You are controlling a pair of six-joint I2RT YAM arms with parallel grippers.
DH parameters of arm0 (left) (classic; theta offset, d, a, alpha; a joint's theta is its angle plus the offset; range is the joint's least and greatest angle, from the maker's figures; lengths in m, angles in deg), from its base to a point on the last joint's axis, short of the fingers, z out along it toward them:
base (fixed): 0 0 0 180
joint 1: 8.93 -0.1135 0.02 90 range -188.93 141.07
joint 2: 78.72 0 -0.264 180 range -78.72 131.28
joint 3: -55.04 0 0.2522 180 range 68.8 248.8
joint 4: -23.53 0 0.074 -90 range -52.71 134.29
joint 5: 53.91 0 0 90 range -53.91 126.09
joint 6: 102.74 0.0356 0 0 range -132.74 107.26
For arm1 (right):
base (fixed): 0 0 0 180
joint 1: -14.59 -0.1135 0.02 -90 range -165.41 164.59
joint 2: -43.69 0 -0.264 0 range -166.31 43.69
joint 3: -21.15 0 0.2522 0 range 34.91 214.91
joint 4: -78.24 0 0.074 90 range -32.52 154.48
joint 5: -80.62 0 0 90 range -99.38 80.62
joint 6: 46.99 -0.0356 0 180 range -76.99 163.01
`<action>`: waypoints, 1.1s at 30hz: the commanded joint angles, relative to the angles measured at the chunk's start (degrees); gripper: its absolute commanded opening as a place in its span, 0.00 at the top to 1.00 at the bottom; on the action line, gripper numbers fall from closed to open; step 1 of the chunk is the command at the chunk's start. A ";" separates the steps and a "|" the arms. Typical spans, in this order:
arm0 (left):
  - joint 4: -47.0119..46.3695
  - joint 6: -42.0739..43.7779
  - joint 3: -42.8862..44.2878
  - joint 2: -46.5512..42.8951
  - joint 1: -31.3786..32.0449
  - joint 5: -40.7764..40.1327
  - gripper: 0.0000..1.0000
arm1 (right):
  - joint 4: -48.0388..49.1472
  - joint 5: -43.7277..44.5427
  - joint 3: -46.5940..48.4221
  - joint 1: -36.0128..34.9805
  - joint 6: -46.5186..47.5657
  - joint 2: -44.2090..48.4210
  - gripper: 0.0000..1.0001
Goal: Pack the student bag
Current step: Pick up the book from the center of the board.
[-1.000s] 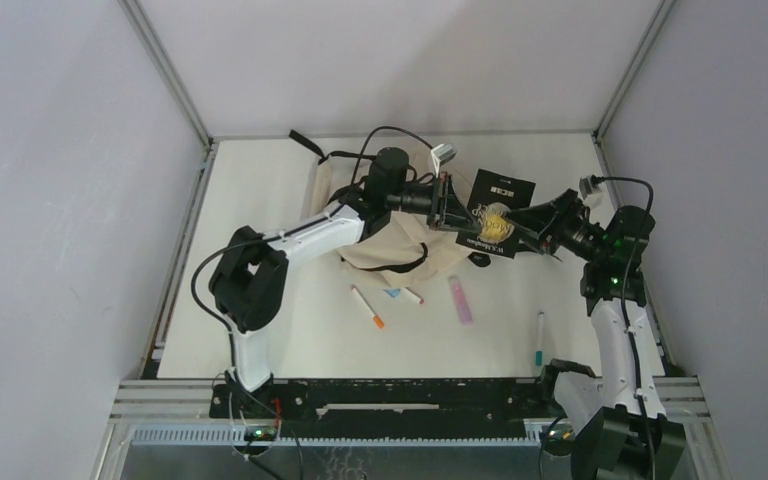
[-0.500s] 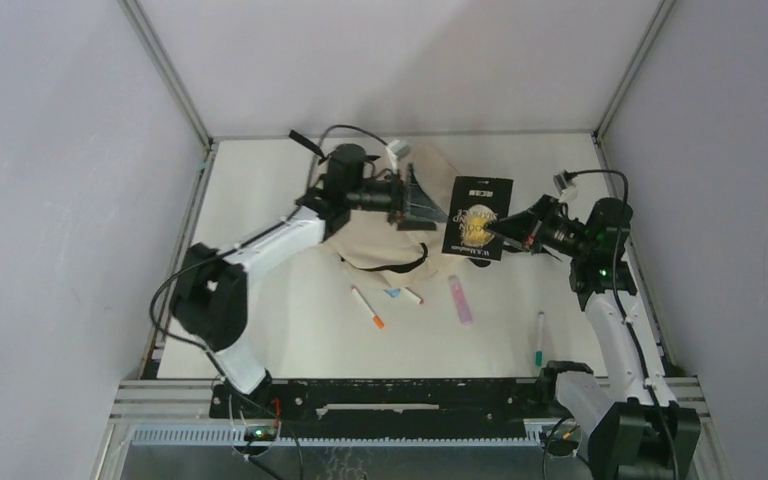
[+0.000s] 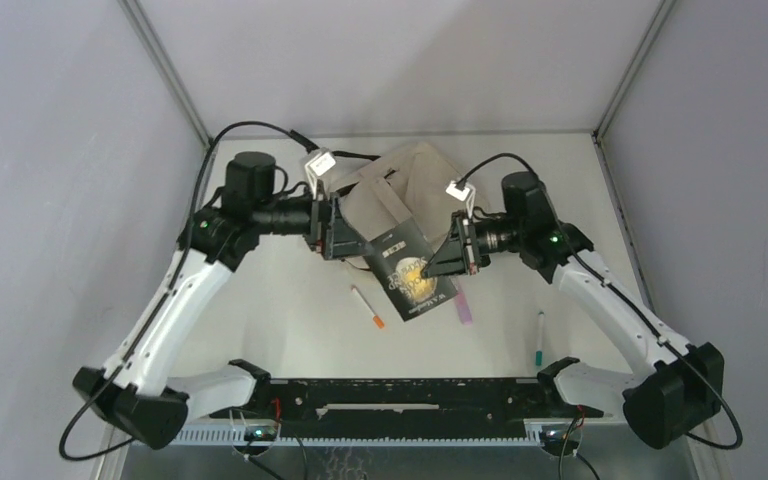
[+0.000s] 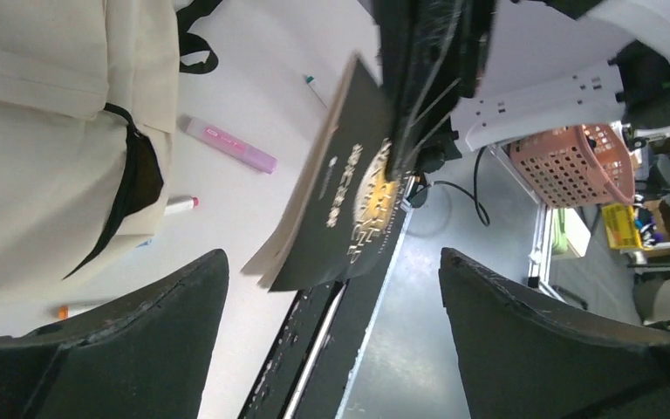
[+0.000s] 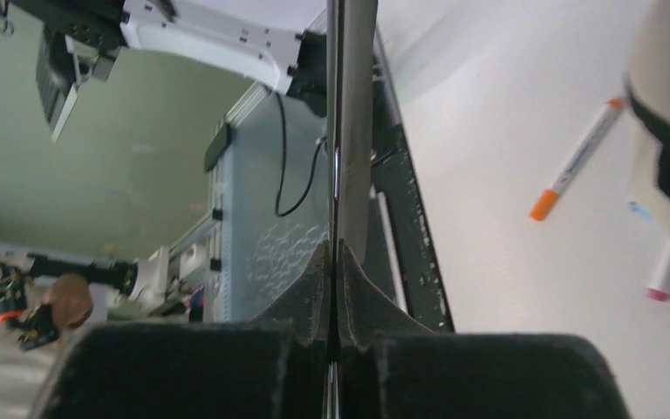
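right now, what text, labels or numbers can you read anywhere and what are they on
black book cover, white line of characters: too blurred to read.
its round gold emblem lettering: too blurred to read.
pink highlighter label: too small to read.
student bag: no print showing.

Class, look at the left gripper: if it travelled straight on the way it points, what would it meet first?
Most likely the black book, which the right gripper holds pinched in front of the open left gripper; exact depth is hard to judge.

black book [image 3: 407,275] hangs in mid-air, barring the near approach to the student bag [image 3: 415,170].
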 commanded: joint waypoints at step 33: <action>4.24 4.61 -2.82 1.78 0.84 6.07 1.00 | -9.00 -0.25 11.19 -4.69 11.70 -11.39 0.43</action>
